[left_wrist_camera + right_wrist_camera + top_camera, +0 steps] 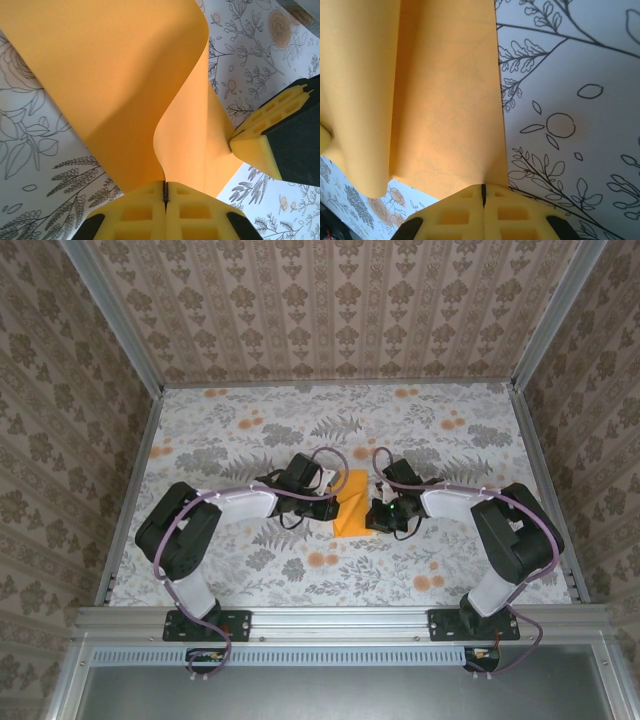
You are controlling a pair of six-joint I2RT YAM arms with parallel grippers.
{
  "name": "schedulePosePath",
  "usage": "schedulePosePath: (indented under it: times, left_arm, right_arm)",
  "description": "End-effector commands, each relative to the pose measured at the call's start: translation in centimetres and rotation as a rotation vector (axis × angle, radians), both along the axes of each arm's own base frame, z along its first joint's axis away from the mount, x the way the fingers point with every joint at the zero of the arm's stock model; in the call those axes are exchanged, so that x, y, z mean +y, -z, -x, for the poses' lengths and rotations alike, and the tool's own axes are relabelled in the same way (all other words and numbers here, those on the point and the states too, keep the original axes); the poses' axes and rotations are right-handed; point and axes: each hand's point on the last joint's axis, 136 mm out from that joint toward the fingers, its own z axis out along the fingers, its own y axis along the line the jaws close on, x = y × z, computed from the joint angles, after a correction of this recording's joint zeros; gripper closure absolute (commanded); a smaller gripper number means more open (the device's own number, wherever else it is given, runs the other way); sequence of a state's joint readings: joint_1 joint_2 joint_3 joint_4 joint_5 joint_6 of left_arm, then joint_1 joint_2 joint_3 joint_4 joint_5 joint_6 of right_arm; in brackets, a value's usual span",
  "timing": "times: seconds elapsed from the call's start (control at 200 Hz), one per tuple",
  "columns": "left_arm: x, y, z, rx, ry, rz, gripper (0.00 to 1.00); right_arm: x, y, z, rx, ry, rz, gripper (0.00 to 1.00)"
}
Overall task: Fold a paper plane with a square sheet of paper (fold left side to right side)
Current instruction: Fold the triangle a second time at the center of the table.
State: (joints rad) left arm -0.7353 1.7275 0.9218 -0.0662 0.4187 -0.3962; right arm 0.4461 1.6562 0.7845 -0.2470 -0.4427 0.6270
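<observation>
1. Yellow fingers [140, 215] of the left claw [165, 192] sit closest to the left wrist lens. They are pressed together with just a dark seam between them, and the near edge of the square sheet of paper [115, 75] is pinched in that seam.
2. Ahead of this claw the orange sheet rises and bends in an S-curve. One broad flap leans over to the claw's left, and a narrower strip runs ahead and to its right.
3. To the front right of the left claw, a yellow fingertip [252, 147] of the other arm touches the sheet's right edge. The flower-printed bench [260, 65] shows beyond it.
4. In the right wrist view the right claw [483, 192] is likewise clamped tight. Its fingers [455, 220] meet at a thin line and grip the near edge of the sheet [445, 100].
5. Ahead of the right claw the sheet stretches away with a soft lengthwise crease to the left of the claw's centre line. Its right edge runs almost straight ahead from the fingertips, with bare bench [580, 100] to the claw's right.
6. From above, the left claw [322, 502] and the right claw [376, 515] face each other over the middle of the bench [250, 430]. The sheet [350, 505] sits between them, touching both, and shows as a narrow orange strip.
</observation>
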Motion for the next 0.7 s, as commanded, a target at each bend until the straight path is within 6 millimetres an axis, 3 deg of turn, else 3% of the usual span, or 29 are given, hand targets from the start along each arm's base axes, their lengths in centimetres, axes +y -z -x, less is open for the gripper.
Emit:
schedulePosePath:
  times: [0.0,0.695]
  left_arm:
    - [0.1,0.3,-0.9,-0.017,0.009,-0.016,1.00]
    - [-0.9,0.9,-2.0,-0.013,0.056,-0.021,1.00]
  right_arm:
    - [-1.3,1.7,1.3,0.057,-0.010,0.092,0.94]
    - [-1.2,1.6,1.5,0.064,-0.031,0.090,0.94]
